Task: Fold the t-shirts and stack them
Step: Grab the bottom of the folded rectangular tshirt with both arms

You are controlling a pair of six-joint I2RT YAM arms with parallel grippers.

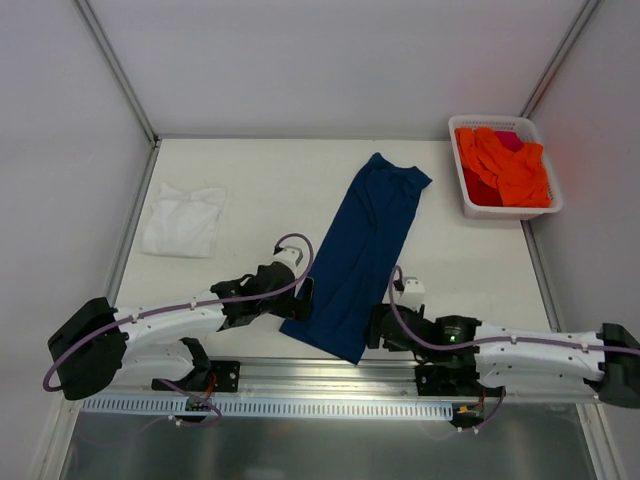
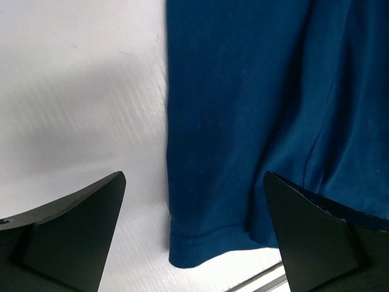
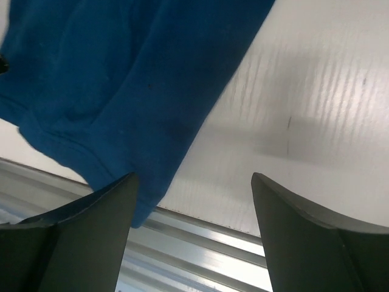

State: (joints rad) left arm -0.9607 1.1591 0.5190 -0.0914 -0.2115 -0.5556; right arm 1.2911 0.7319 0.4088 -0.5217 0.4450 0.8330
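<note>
Left gripper (image 2: 193, 176) and right gripper (image 3: 194, 176) both gape wide at the bottom of the frame, either side of the near hem of the navy t-shirt (image 1: 365, 250), gripping nothing. It's a long strip running up the middle, print hidden. The white t-shirt (image 1: 183, 220) sits mid-left, folds unclear.

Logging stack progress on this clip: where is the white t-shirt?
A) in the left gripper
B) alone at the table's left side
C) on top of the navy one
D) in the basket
B: the white t-shirt lies by itself at the left, well apart from the navy t-shirt in the middle.
</note>
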